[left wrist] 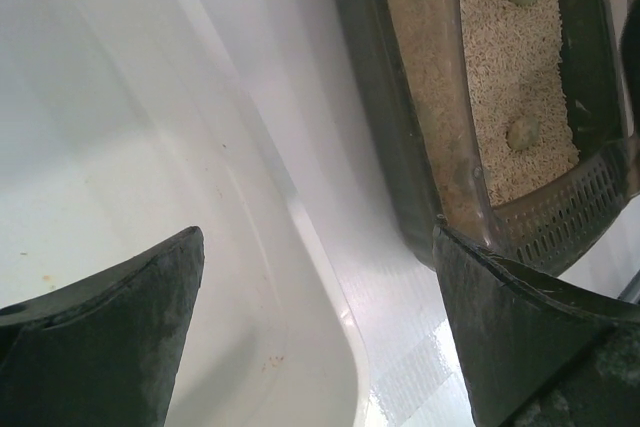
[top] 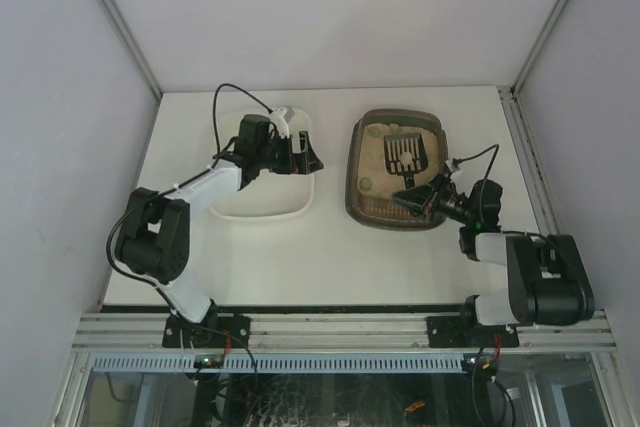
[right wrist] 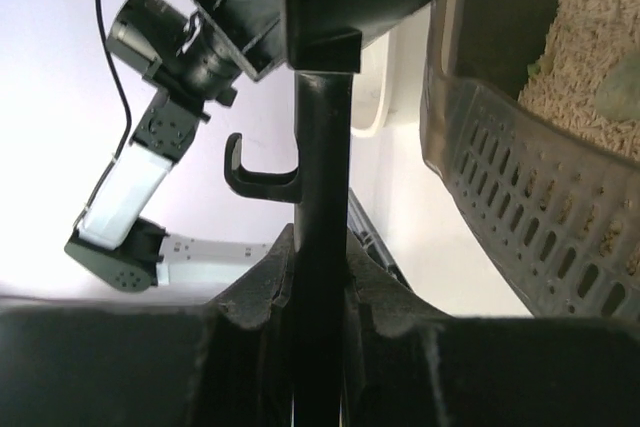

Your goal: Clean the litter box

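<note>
The litter box [top: 353,182] sat on the right half of the table [top: 330,267]. Its long axis ran from the near edge toward the back wall, and the tan litter inside showed a few greenish clumps [left wrist: 522,132]. The black slotted scoop [top: 405,152] lay over the litter in the far half, its handle slanting back toward the near right corner. There the right gripper [top: 424,197] was clamped on that handle, so the box lay just ahead of it and slightly to its left; this was plainly the nearer arm. Just beside the box, to the left, stood the white tub [top: 270,211]. The left gripper [top: 305,154] hung over the tub's right-hand side with jaws spread wide, holding nothing. By this layout, the coming move would probably need the scoop's head carried leftward to the white tub to empty out its clump.
</note>
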`<action>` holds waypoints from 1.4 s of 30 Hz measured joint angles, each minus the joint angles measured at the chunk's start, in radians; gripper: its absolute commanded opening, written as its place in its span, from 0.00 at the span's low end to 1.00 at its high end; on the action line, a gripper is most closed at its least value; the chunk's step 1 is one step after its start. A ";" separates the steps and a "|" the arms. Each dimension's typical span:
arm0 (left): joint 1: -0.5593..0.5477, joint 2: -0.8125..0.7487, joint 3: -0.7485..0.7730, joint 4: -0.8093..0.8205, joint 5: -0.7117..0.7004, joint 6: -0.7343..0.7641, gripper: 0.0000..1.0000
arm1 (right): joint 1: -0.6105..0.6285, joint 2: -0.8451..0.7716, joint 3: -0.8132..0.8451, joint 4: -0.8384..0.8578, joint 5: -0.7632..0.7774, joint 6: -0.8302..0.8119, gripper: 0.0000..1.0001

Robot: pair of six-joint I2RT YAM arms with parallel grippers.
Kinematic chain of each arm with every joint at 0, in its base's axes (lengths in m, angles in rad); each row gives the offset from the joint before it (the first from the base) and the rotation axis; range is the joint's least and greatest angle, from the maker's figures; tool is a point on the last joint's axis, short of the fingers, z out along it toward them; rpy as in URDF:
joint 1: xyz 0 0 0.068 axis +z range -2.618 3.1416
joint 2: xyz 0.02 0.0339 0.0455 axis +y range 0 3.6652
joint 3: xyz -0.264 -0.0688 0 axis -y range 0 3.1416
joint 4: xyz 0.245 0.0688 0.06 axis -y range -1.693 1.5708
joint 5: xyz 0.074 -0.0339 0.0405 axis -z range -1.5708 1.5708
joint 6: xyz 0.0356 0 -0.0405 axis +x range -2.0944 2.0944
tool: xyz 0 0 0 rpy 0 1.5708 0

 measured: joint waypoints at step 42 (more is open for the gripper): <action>0.585 -0.123 0.304 -0.455 -0.277 0.027 1.00 | 1.013 0.800 1.930 -2.164 1.604 -0.993 0.00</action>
